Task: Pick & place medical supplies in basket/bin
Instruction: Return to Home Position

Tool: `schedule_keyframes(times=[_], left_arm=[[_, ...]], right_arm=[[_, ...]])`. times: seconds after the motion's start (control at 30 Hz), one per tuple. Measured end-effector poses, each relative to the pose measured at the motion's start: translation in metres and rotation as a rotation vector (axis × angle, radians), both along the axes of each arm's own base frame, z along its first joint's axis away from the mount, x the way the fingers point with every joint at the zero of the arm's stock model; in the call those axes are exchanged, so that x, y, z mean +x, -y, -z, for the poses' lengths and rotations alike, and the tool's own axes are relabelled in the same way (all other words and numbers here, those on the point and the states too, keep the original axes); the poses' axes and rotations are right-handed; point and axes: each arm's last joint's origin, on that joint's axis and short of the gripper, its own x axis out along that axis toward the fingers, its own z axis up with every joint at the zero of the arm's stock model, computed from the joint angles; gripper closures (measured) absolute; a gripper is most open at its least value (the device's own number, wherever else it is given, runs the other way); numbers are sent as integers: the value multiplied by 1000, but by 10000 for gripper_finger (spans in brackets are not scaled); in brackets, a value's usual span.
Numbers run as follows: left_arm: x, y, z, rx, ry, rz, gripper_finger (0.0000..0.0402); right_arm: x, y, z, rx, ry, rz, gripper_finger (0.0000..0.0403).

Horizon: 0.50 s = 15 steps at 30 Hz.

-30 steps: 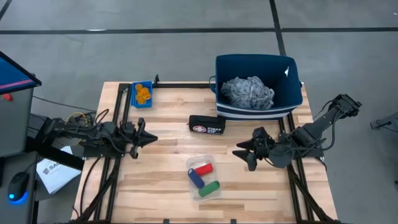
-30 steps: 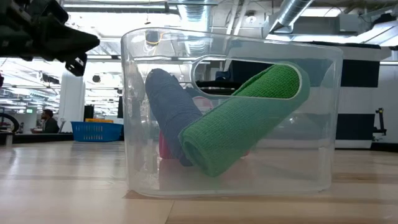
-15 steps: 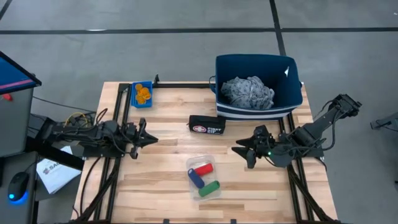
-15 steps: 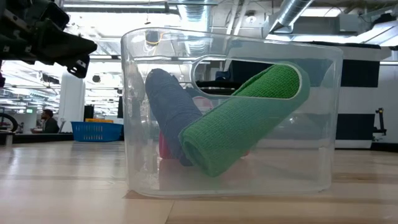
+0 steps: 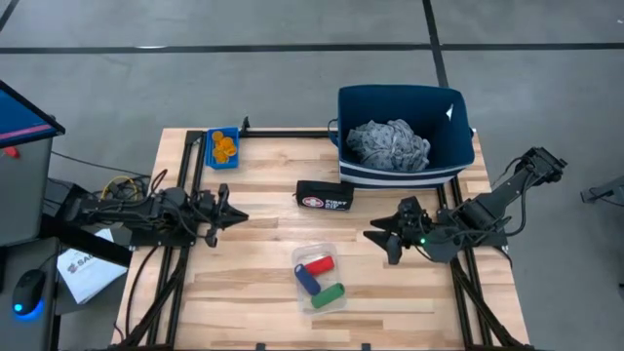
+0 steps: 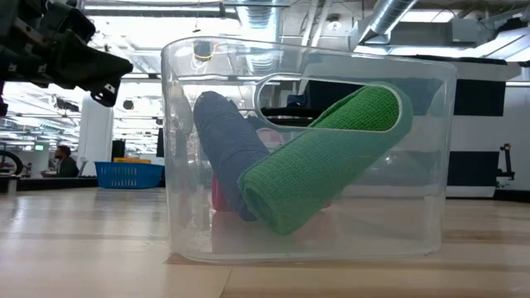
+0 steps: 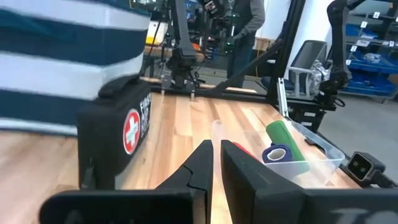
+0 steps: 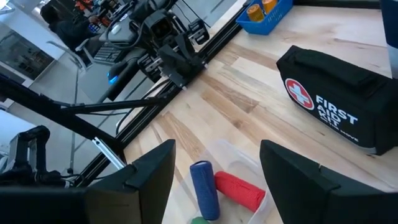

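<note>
The navy-blue bin (image 5: 405, 136) stands at the table's far right with the grey mottled cloth (image 5: 388, 143) lying inside it. A clear tub (image 5: 319, 276) near the table's middle holds the red roll (image 5: 317, 265), blue roll (image 5: 307, 281) and green roll (image 5: 328, 294); the green roll (image 6: 323, 165) leans on the blue roll (image 6: 224, 141). Orange pill bottles (image 5: 224, 146) sit in a small blue tray at the far left. My left gripper (image 5: 238, 215) hovers shut left of the tub. My right gripper (image 5: 375, 237) hovers open to the tub's right, its fingers (image 8: 134, 180) wide apart.
A black first-aid pouch (image 5: 325, 196) lies between the bin and the clear tub, farther back than both grippers (image 7: 118, 130). Black frame rails run along the table's left and right sides. Bare wood lies near the table's front edge. People stand in the room beyond the table.
My left gripper has dipped slightly. Nothing on the table has moved.
</note>
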Motion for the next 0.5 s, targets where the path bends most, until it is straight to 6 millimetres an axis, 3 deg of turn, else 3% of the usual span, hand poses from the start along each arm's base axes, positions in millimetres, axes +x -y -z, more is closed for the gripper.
schedule_keyframes(times=[0.37, 0.5], left_arm=[[0, 0, 1, -41, -7, -2, 380], [0, 0, 1, -41, -7, -2, 380]], right_arm=[[6, 4, 1, -96, -14, 2, 172], [22, 6, 4, -168, -35, -73, 172]])
